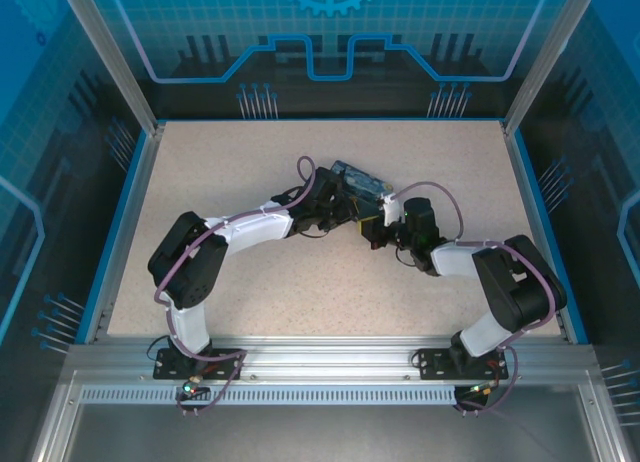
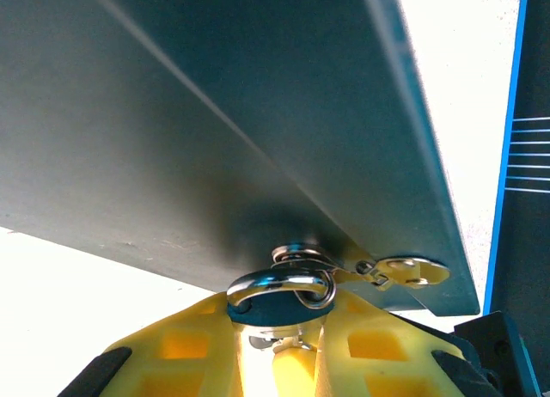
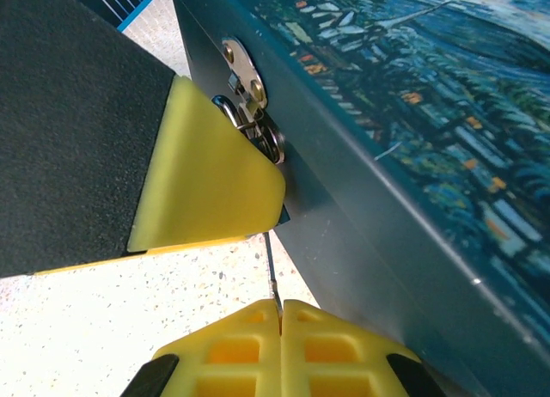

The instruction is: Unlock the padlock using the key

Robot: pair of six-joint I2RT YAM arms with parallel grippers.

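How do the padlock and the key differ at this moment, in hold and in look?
The padlock is clamped in the left gripper, the key pinched in the right gripper. The padlock's shiny rounded shackle hooks through the hasp on the box; the key is a thin dark sliver, its far tip hidden. Both are metal, gripped between yellow fingers.

One painted box (image 3: 412, 156), one padlock (image 2: 279, 285), one key (image 3: 271, 264) and one hasp plate (image 3: 245, 79) are counted. A left gripper (image 2: 275, 332) and a right gripper (image 3: 280, 315) are counted, two altogether.
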